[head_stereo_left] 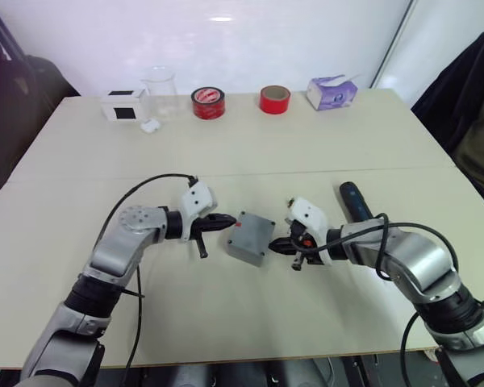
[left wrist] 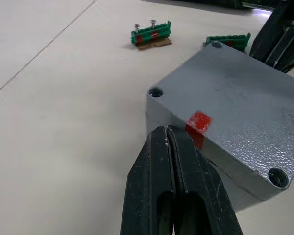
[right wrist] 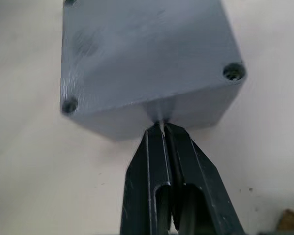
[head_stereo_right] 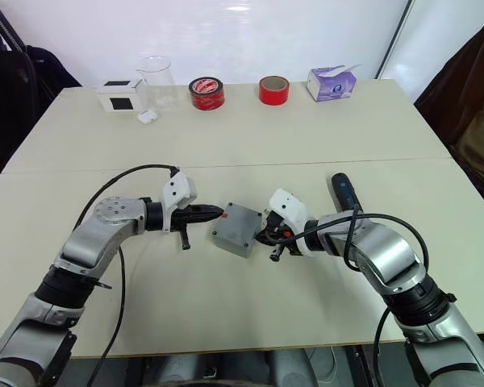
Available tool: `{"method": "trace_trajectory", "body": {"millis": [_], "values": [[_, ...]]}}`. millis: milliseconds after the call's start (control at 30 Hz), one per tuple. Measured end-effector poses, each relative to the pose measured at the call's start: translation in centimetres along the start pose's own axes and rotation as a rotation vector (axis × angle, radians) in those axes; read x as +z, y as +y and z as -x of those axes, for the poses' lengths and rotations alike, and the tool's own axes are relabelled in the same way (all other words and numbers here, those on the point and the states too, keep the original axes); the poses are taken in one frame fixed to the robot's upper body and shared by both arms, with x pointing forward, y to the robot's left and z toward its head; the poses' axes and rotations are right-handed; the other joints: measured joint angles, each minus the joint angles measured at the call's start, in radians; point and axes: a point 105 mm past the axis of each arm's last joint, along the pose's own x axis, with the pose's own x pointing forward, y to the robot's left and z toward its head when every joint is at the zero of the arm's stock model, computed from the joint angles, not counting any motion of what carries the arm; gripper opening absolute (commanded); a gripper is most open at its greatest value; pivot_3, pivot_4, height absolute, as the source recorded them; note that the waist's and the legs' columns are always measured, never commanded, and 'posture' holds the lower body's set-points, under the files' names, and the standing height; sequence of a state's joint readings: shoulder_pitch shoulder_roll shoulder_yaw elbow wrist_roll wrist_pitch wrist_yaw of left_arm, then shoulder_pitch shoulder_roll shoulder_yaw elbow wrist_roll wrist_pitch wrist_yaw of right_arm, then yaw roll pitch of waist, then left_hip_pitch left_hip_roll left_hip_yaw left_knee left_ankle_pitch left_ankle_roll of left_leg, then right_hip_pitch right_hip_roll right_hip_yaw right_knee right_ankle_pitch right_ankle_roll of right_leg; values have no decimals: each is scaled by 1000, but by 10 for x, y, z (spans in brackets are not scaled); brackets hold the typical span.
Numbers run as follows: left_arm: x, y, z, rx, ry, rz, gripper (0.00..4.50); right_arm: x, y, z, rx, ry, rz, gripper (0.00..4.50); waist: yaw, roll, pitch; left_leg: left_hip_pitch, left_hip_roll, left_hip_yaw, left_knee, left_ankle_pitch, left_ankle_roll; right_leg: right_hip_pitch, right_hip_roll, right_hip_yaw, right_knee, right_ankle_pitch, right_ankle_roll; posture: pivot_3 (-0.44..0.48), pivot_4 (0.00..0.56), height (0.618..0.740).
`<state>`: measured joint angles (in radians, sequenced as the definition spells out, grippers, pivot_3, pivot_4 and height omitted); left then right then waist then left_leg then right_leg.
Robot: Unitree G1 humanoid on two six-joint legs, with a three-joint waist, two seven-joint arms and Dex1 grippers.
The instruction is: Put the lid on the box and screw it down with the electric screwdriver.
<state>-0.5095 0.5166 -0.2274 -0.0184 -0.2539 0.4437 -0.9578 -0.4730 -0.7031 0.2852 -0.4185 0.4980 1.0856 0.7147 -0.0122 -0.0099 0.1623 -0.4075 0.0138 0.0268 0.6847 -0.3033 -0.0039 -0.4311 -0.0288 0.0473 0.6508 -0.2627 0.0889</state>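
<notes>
Both closed, left tool [head_stereo_left: 228, 219] and right tool [head_stereo_left: 275, 245] touching lidded box [head_stereo_left: 251, 237]

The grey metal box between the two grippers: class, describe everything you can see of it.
The small square grey cast-metal box sits on the beige table, turned corner-on. Its speckled top is closed, with a recessed screw hole at each visible corner and a small red mark over one edge. The left gripper and the right gripper meet opposite sides, jaws shut, seemingly touching it. Two small green parts lie to its right.
</notes>
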Motion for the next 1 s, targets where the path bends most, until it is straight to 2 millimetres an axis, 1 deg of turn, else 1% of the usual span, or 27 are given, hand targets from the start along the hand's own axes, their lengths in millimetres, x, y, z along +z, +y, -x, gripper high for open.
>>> {"method": "trace_trajectory", "body": {"millis": [100,167,233,367,433,533,567,633,733,800,833,900,1000], "values": [[0,3,-10,-5,6,-14,0,4,16,0,72,-5,9,50,2,0,0,0,0,0,0,0,0,0,0,0,0,0,0,0,150,740],[-4,4,-12,-7,23,-31,0,8,21,0,89,-10,27,50,1,0,0,0,0,0,0,0,0,0,0,0,0,0,0,0,150,740],[-9,5,-10,-8,52,-50,0,9,20,4,82,2,39,50,-2,0,0,0,0,0,0,0,0,0,0,0,0,0,0,0,150,740],[-21,6,8,-29,123,-74,0,16,5,21,13,17,73,50,-3,0,0,0,0,0,0,0,0,0,0,0,0,0,0,0,150,740],[-31,-2,25,-67,167,-72,0,21,-11,34,-58,26,104,50,-4,0,0,0,1,0,0,0,0,-1,-1,0,0,0,0,0,150,740],[-30,-15,34,-123,174,-57,0,23,-27,38,-114,11,95,50,-1,0,0,0,0,0,0,0,0,0,-1,0,0,0,0,0,150,740],[-26,-23,34,-156,160,-54,0,24,-33,35,-132,2,89,50,2,0,0,0,0,0,0,0,0,0,-2,0,0,0,0,0,150,740],[-22,-29,33,-179,145,-49,0,23,-38,29,-146,-5,94,50,2,0,0,0,0,0,0,0,0,0,-2,0,0,0,0,0,150,740],[-18,-32,28,-181,119,-40,0,21,-40,15,-137,-20,83,50,-1,0,0,0,0,0,0,0,0,0,-1,0,0,0,0,0,150,740],[-17,-34,21,-178,100,-30,0,18,-39,1,-118,-22,75,50,-1,0,0,0,0,0,0,0,0,0,0,0,0,0,0,0,150,740],[-17,-34,19,-172,96,-27,0,16,-38,-5,-107,-17,77,50,-2,0,0,0,0,0,0,0,0,0,0,0,1,0,0,0,150,740],[-18,-33,18,-157,98,-26,0,14,-37,-11,-98,-16,70,50,-1,0,0,0,0,0,0,0,0,0,0,0,1,0,0,0,150,740],[-19,-27,18,-138,110,-24,0,14,-36,-12,-89,-14,70,50,1,0,0,0,0,0,0,0,0,0,-1,0,1,0,0,0,150,740]]}}
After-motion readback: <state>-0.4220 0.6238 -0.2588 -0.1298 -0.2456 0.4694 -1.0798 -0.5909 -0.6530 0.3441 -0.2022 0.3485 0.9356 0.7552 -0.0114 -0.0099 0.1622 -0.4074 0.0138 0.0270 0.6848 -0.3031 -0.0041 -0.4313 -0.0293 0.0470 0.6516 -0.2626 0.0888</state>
